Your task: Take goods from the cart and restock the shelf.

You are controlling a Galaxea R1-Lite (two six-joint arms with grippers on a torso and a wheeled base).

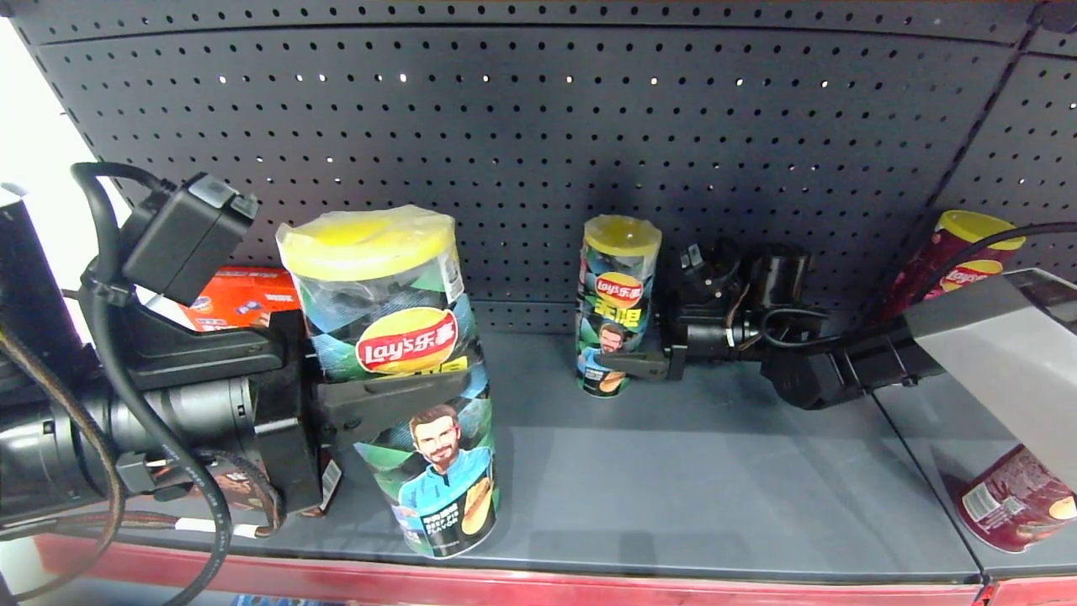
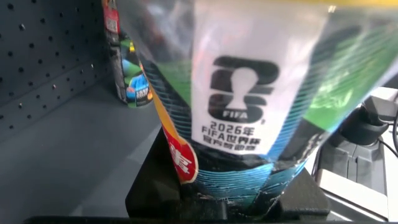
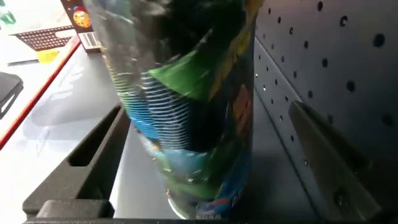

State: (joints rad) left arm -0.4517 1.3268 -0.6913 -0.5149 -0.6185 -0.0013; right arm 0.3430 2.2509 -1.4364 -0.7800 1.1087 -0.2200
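Starting at the left end of the shelf (image 1: 715, 488): one orange box (image 1: 240, 296) sits near the front edge, clear of the pegboard (image 1: 538, 126). Just in front of it the left gripper (image 1: 395, 396) comes in from the left edge, and its fingers are pinching the front can (image 1: 425, 480) across the middle. This is a green chip can with a yellow lid, upright, right by the shelf's front edge. Whether its base is touching the shelf, I cannot tell.

Moving along to mid-shelf, there's the second green can, the back can (image 1: 618, 295), same yellow lid. It stands upright on the shelf close to the pegboard. The right gripper (image 1: 621, 360) reaches in from the right and sits around its lower half. In the right wrist view the fingers (image 3: 93, 155) are spread either side of it, and the one nearer the pegboard stands clear of the can with a gap showing.

On to the right end, across the seam into the next shelf bay, there are two maroon cans. One maroon can (image 1: 959, 252) is at the back by the pegboard, yellow lid up. The other maroon can (image 1: 1018, 497) stands near the front edge, partly hidden behind the right arm.

The count is two green cans, two maroon cans and one box.
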